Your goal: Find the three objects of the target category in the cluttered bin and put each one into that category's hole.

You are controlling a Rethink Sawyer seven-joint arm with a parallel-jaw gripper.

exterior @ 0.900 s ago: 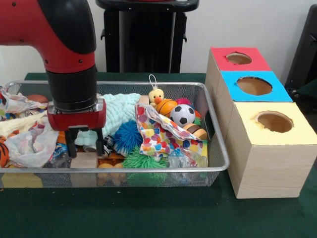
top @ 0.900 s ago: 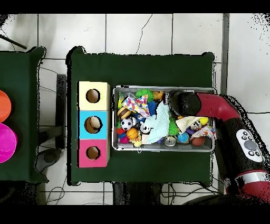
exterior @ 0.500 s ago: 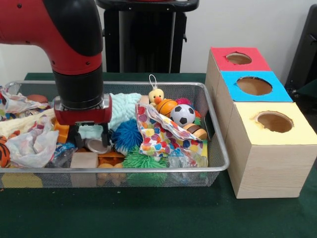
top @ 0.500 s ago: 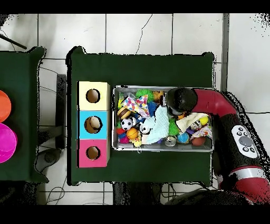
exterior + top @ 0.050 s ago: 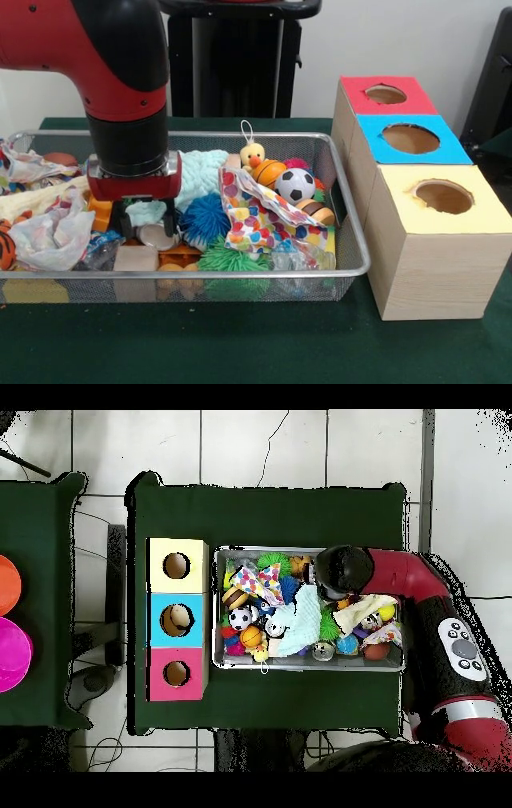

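Search step. Gripper (image 5: 146,226) low in bin (image 5: 352,240), fingers spread, holding nothing, over mint cloth (image 5: 147,212). Balls (image 5: 295,184) sit near boxes (image 5: 410,138). Next: close on one toy, lift.

Your red and black arm (image 5: 120,72) drops straight down at the left of the frame; the gripper (image 5: 146,226) hangs low, its fingers (image 5: 170,224) spread apart.

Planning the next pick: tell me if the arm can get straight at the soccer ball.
Probably yes. The soccer ball lies on top of the clutter with nothing covering it; the end effector is down among toys at the basket's other side.
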